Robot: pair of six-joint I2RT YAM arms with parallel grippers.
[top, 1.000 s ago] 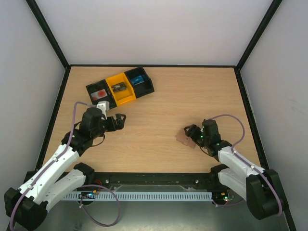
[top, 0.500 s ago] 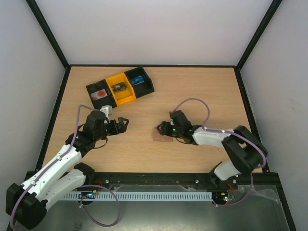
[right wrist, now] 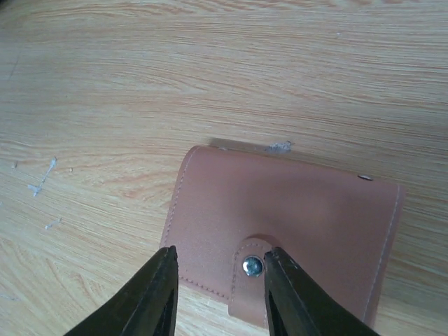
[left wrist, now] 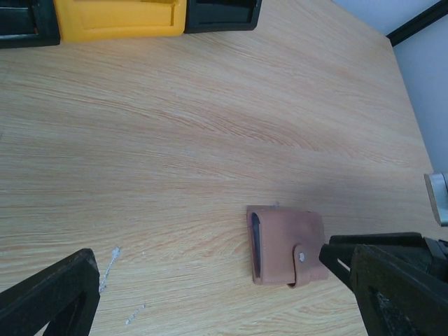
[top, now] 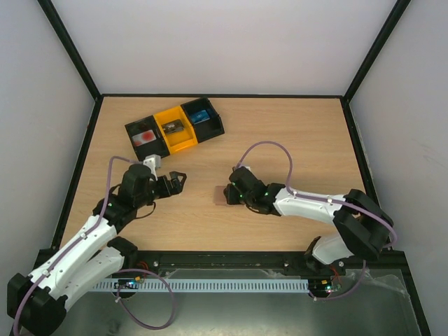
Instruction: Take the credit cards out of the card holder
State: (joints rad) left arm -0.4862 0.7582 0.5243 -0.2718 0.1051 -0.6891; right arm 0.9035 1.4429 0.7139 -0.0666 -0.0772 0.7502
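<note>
Jaws of my right gripper point(right wrist: 222, 255) stand narrowed astride the snap tab point(right wrist: 252, 264) of the closed card holder point(right wrist: 294, 203), flat mid-table, long side across me; whether they pinch, I cannot tell. Left gripper point(top: 175, 180), wide, hangs farther off.

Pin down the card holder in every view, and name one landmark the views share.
Top external: card holder mid-table, partly under the right hand.
Left wrist: lower right, closed, flat on the wood.
Right wrist: lower centre, its snap between the fingertips.
Shared landmark: the right hand at the holder's strap edge.
</note>
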